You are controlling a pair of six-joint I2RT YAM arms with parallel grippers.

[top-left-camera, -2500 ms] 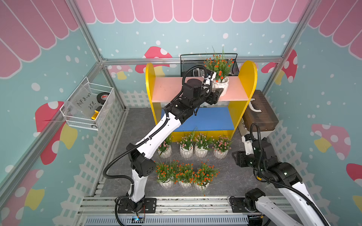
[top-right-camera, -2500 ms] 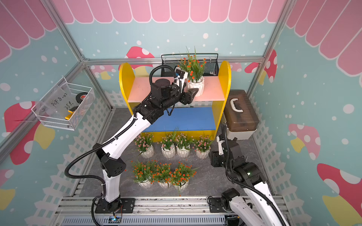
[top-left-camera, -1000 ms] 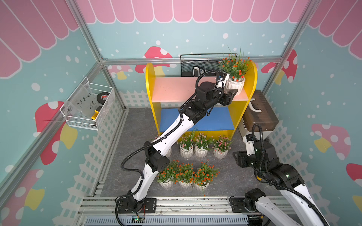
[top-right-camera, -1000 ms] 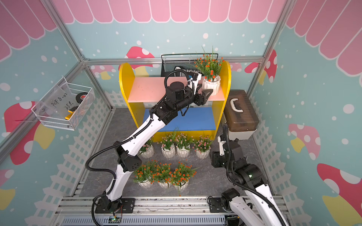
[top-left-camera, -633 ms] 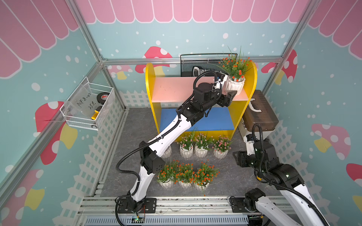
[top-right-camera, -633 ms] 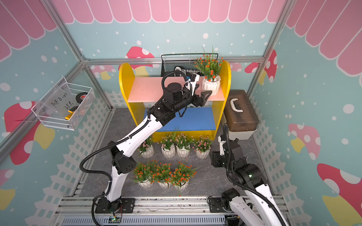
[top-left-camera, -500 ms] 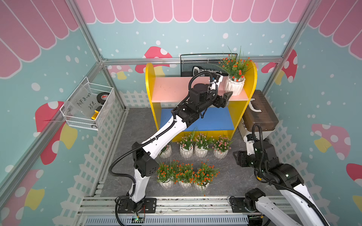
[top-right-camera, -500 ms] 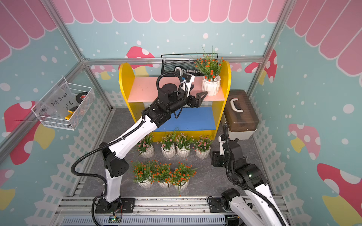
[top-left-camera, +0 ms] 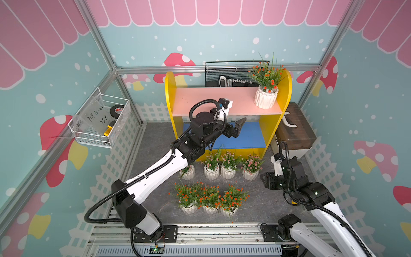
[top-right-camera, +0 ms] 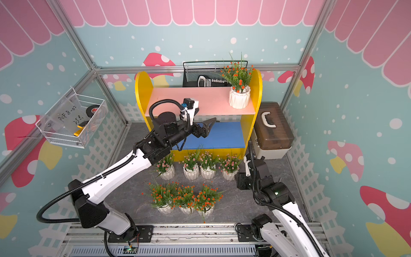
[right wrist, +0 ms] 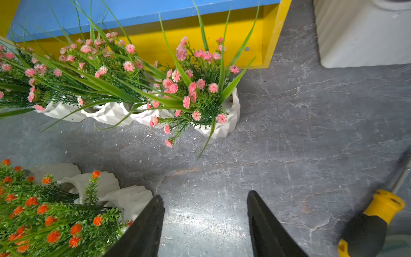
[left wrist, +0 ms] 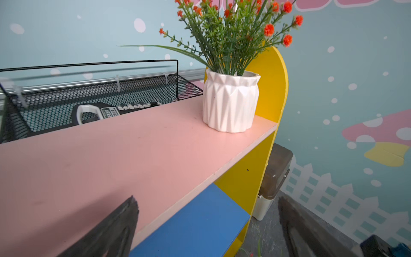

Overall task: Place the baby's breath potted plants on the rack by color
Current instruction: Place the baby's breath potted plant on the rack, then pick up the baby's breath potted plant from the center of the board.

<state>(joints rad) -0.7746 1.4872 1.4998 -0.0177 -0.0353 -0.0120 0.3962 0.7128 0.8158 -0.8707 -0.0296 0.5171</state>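
Note:
The rack (top-left-camera: 211, 100) has one orange-flowered baby's breath potted plant (top-left-camera: 265, 100) upright at the right end of its pink upper board, free of any grip; the left wrist view shows this pot (left wrist: 230, 102) too. My left gripper (top-left-camera: 239, 127) hangs open and empty before the rack's front edge, left of and below that pot. Several pink-flowered plants (top-left-camera: 222, 164) stand in a row on the floor before the rack. Three orange-flowered ones (top-left-camera: 209, 198) stand nearer the front. My right gripper (right wrist: 205, 195) is open over bare floor, right of both rows.
A black wire basket (top-left-camera: 229, 75) sits behind the rack. A white wire basket (top-left-camera: 100, 124) hangs on the left wall. A brown-lidded box (top-left-camera: 295, 129) stands right of the rack. A yellow-and-black tool handle (right wrist: 375, 220) lies by my right gripper.
My left gripper opened, let go of the orange-flowered plant on the pink board, and drew back leftward and down. The right arm has moved slightly.

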